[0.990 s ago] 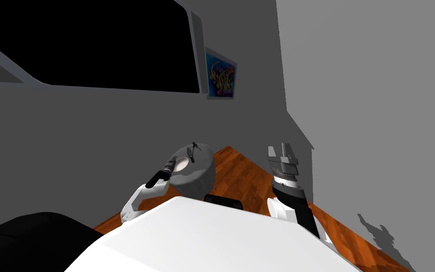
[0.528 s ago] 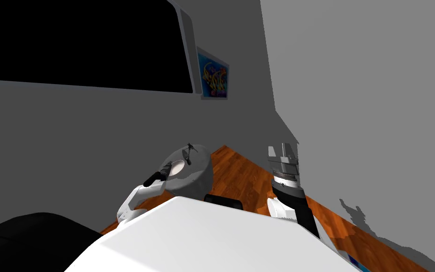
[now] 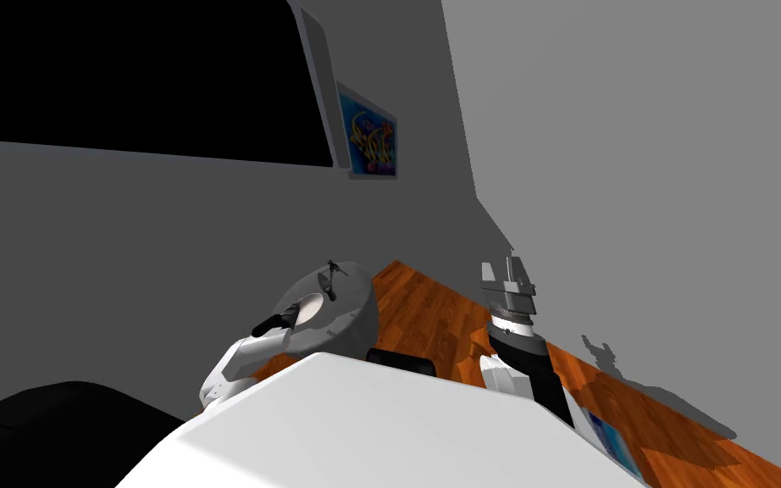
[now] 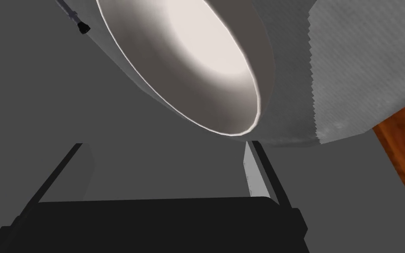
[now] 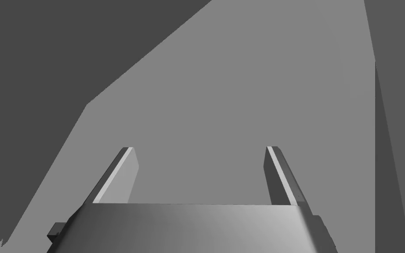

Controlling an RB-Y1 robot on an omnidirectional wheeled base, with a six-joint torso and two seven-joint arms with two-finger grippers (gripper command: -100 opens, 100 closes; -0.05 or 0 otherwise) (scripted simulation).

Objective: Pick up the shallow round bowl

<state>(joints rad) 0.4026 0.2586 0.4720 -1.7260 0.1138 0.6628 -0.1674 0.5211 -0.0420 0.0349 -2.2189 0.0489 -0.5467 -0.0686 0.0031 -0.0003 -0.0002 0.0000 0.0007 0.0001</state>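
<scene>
Head view first: the round grey stand (image 3: 348, 315) sits on the wooden floor (image 3: 431, 313), hard against the dark grey wall (image 3: 126, 246) behind it. On top of the stand, toward my side, lies the shallow white bowl (image 3: 311, 311). A thin dark object (image 3: 330, 278) stands at the stand's far edge. The left gripper (image 3: 289, 315) reaches in over the stand's near rim, right at the bowl. Right of the stand there is a strip of open floor, and the right gripper (image 3: 501, 273) hangs above it, pointing up, well apart from the stand. High above the stand hangs a framed picture (image 3: 368, 135), orange swirls on blue, its marks too small to read. Left of the stand bulks a black shape (image 3: 58, 415).

Left wrist view: the fingers (image 4: 255, 171) are spread wide with nothing between them. The bowl's rim curves just beyond one tip, and its pale inside faces the hand. Grey textured stand shows under and past the bowl.

Right wrist view: the two blades stand apart, gripping nothing.
</scene>
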